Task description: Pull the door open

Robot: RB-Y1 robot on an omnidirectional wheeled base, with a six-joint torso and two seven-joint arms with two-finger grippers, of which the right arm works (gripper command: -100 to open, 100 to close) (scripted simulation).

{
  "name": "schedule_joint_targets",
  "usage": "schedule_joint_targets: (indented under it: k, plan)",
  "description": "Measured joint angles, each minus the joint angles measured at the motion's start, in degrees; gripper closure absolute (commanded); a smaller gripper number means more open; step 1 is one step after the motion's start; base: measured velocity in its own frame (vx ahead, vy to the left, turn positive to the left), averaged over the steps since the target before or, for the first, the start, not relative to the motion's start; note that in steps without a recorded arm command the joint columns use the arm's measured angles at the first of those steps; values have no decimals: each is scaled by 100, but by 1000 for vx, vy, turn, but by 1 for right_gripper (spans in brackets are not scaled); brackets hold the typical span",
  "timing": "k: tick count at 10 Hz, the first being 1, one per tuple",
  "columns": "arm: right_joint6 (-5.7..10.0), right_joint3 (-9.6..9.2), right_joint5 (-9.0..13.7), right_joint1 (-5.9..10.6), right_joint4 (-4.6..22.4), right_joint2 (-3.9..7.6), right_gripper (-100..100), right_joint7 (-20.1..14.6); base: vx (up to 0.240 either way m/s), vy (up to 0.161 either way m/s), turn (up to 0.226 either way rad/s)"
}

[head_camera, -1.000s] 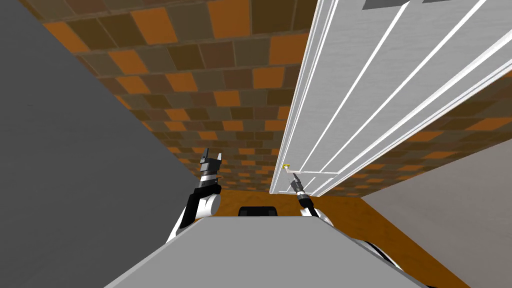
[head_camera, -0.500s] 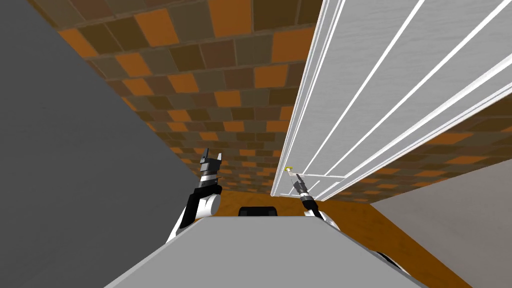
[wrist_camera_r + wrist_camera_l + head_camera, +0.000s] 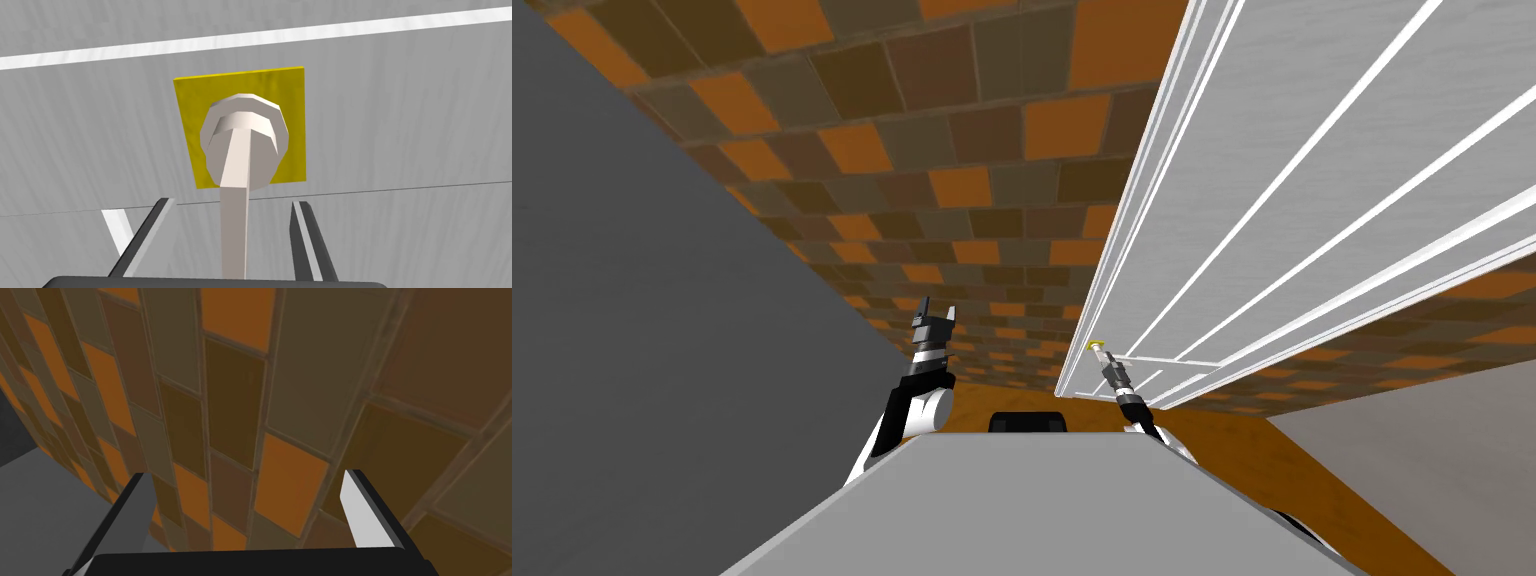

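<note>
My view has shifted this last second and the white door [image 3: 1312, 150] looms wider on my right, so I seem to be still closing in, right claw [image 3: 231, 201] spread astride its lever handle [image 3: 235, 235], left claw [image 3: 244, 474] spread, idle.

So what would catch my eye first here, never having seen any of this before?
Probably the big white panelled door slanting across the right of the head view, against a wall of orange and brown tiles. Next, in the right wrist view, the yellow plate on that door carries a pale lever handle, which lies between the fingers of the open right tool.
</note>
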State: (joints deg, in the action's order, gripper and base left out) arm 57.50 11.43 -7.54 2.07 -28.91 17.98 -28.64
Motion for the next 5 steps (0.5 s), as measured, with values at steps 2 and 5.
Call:
schedule_joint_targets:
  k: [2,5]
  plan:
    - [5,1,0,1,9,2,100,3,-10,0,3]
    - [3,-1,-1,-1,12,-1,100,4,-38,-9,39]
